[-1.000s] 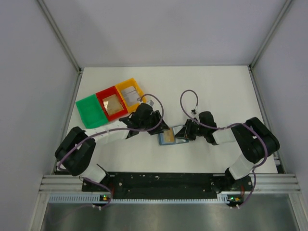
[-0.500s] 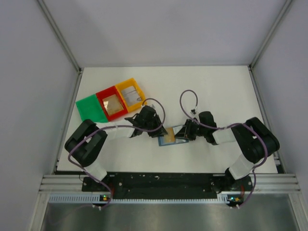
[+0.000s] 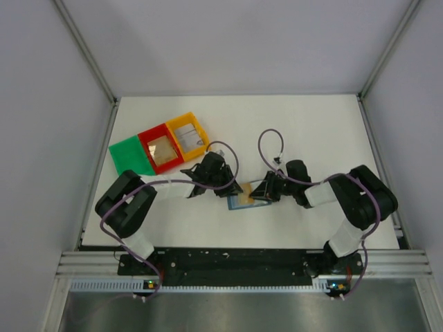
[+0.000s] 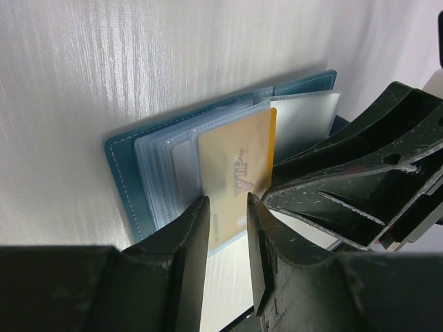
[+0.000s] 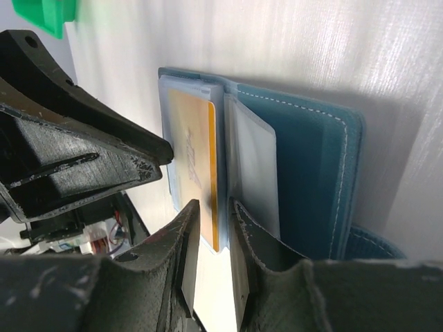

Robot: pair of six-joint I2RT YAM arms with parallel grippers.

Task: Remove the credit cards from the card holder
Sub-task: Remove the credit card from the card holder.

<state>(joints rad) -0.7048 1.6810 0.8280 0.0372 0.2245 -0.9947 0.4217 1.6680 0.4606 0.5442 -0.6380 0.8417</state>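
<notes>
A: How are both arms built?
B: Left arm (image 3: pixel 128 207) and right arm (image 3: pixel 360 197): black joints, white link covers, lilac cables (image 3: pixel 263 142) looping free.
A: The left gripper (image 4: pixel 225 200)?
B: Black angular fingers (image 4: pixel 187 242), edges scuffed grey.

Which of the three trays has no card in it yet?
The green tray, at the row's left end; the red tray holds a gold card and the yellow tray a pale card.

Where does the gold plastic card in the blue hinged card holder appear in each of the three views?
Top external: gold plastic card just below centre.
Left wrist: centre of the picture.
Right wrist: left of centre.
Shared landmark: the blue hinged card holder holding it.
</notes>
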